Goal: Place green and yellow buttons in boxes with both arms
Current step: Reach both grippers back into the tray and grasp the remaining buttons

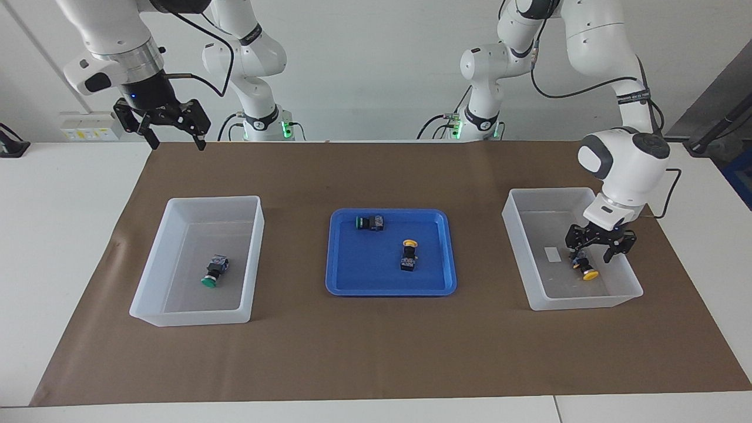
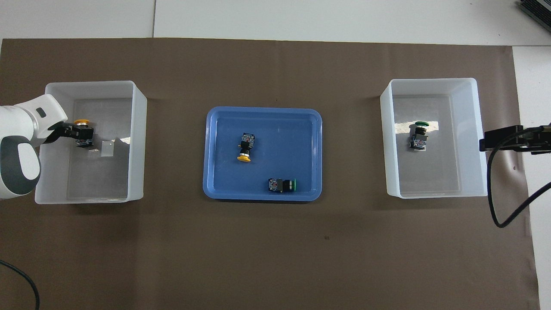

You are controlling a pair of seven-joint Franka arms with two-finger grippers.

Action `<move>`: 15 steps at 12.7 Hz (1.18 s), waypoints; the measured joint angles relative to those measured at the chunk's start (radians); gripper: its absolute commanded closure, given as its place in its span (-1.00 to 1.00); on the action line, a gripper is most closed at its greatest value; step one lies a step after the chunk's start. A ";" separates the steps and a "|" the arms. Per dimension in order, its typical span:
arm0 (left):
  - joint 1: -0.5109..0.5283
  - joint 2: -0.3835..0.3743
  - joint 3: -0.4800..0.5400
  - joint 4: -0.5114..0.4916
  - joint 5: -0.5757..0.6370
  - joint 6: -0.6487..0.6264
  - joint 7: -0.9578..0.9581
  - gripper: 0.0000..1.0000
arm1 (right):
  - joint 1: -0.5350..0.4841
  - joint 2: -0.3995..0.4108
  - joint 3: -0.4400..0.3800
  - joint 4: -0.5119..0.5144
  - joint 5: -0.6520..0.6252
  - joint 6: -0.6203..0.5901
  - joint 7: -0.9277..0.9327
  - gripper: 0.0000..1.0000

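My left gripper (image 1: pixel 596 249) is open, down inside the box (image 1: pixel 587 302) at the left arm's end. A yellow button (image 1: pixel 587 270) lies on that box's floor by one of its fingers; it also shows in the overhead view (image 2: pixel 82 132). My right gripper (image 1: pixel 161 126) is open, empty and raised high at the right arm's end. A green button (image 1: pixel 214 271) lies in the other box (image 1: pixel 191 320). One green button (image 1: pixel 369 222) and one yellow button (image 1: pixel 409 254) lie in the blue tray (image 1: pixel 390 288).
The blue tray stands between the two boxes on brown paper (image 1: pixel 376 352). A small white label (image 1: pixel 553 254) lies on the floor of the box at the left arm's end. The right arm's black cable (image 2: pixel 499 206) hangs over the paper's edge.
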 measured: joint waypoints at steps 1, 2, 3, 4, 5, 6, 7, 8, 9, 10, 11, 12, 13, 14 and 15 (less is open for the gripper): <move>-0.009 -0.021 -0.001 0.003 0.000 -0.015 0.000 -1.00 | 0.000 0.000 0.000 0.000 0.000 0.000 0.000 -1.00; -0.025 -0.050 -0.002 0.006 0.000 -0.049 -0.006 -1.00 | 0.000 0.000 0.000 -0.001 0.000 0.000 0.000 -1.00; -0.044 -0.084 -0.003 0.008 0.000 -0.097 -0.024 -1.00 | 0.000 0.000 0.000 -0.002 0.000 -0.001 0.000 -1.00; -0.067 -0.123 -0.005 0.009 0.000 -0.152 -0.056 -1.00 | -0.001 0.000 0.000 -0.003 0.000 -0.004 0.000 -1.00; -0.094 -0.163 -0.006 0.009 0.000 -0.203 -0.095 -1.00 | -0.004 0.000 -0.001 -0.003 0.000 -0.010 0.000 -1.00; -0.122 -0.197 -0.008 0.009 0.000 -0.240 -0.136 -1.00 | -0.006 0.000 -0.001 -0.003 0.000 -0.013 0.000 -1.00; -0.151 -0.223 -0.010 0.009 0.000 -0.267 -0.181 -1.00 | -0.007 0.000 -0.001 -0.003 0.000 -0.014 0.000 -1.00; -0.188 -0.242 -0.012 0.009 0.000 -0.284 -0.235 -1.00 | -0.008 0.000 -0.001 -0.003 0.000 -0.014 0.000 -1.00; -0.225 -0.249 -0.013 0.009 0.000 -0.287 -0.285 -1.00 | -0.009 0.000 -0.001 -0.003 0.000 -0.014 0.000 -1.00; -0.268 -0.249 -0.015 0.009 0.000 -0.287 -0.335 -1.00 | -0.009 0.000 -0.001 -0.003 0.000 -0.014 0.000 -1.00; -0.311 -0.245 -0.016 0.009 0.000 -0.284 -0.382 -1.00 | -0.009 0.000 -0.001 -0.003 0.000 -0.016 0.000 -1.00; -0.353 -0.239 -0.018 0.008 0.000 -0.275 -0.433 -1.00 | -0.009 0.000 -0.001 -0.003 0.000 -0.020 0.000 -1.00; -0.393 -0.227 -0.019 0.006 0.000 -0.257 -0.482 -1.00 | -0.009 0.000 -0.001 -0.003 0.000 -0.022 0.000 -1.00; -0.431 -0.211 -0.019 0.004 0.000 -0.229 -0.519 -1.00 | -0.009 0.000 -0.001 -0.003 0.000 -0.022 0.000 -1.00; -0.466 -0.192 -0.020 0.003 0.000 -0.195 -0.548 -1.00 | -0.010 0.000 -0.001 -0.003 0.000 -0.023 0.000 -1.00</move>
